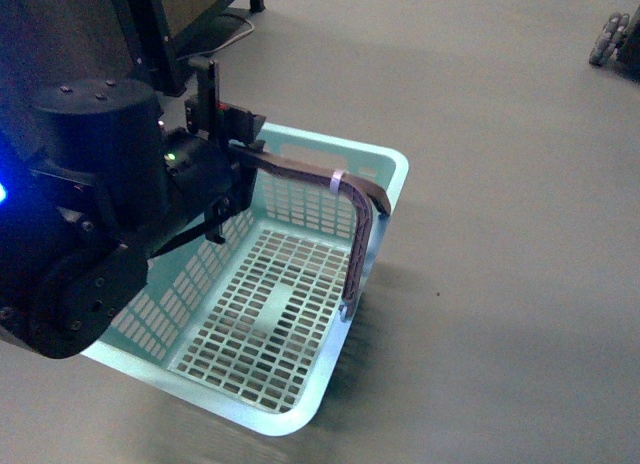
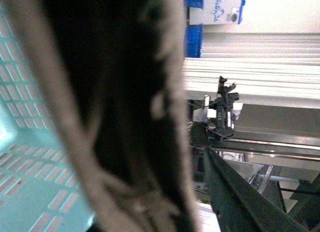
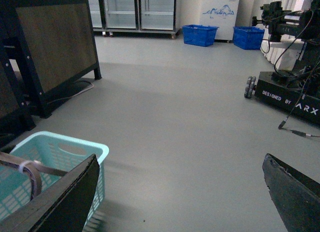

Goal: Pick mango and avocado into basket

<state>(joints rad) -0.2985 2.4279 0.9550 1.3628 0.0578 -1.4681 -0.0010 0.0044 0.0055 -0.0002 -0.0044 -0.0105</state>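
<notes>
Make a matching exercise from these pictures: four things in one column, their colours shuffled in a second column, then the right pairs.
Things
1. basket
2. handle
3. zip tie
4. crates

Colours
A. white
B. blue
C. light teal
D. brown

Pairs: 1-C, 2-D, 3-A, 4-B

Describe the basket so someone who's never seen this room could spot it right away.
On the grey floor just ahead of the robot sits the basket. It is light teal with slotted sides, and its brown handle carries a white zip tie; the crates by the far wall are dark blue.
</notes>
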